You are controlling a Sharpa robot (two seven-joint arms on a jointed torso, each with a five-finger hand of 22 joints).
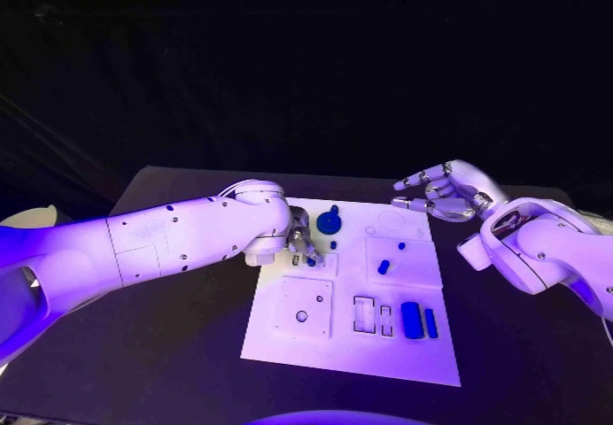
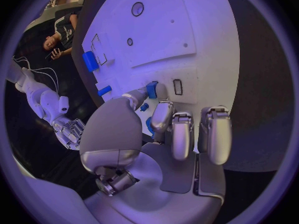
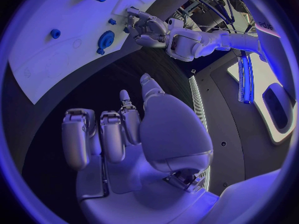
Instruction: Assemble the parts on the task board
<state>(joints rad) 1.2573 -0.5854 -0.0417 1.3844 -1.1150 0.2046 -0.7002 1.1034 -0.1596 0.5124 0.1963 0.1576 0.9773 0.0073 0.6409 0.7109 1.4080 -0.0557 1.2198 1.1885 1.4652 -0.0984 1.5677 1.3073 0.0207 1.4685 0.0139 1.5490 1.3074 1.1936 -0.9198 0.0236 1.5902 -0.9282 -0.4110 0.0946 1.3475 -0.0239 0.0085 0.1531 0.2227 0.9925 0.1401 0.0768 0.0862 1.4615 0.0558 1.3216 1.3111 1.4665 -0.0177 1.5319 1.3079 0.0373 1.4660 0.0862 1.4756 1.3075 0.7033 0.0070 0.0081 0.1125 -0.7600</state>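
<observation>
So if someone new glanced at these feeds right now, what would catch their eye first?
Probably the left hand down on the white board, pinching a small blue piece at its left side. Then the right hand, fingers spread and holding nothing, above the table off the board's far right corner.

Two white arms are seen, built of smooth rounded shells. The left arm point(image 1: 179, 235) is marked by small dark screw dots along its casing, with a seam between its segments and a bulbous joint near the wrist. The right arm point(image 1: 543, 248) is likewise made of glossy rounded housings. Each is ended by a silver hand: the left hand point(image 2: 156, 134) and the right hand point(image 3: 124, 139) are formed of metallic segmented fingers with rounded tips and a broad domed thumb base
</observation>
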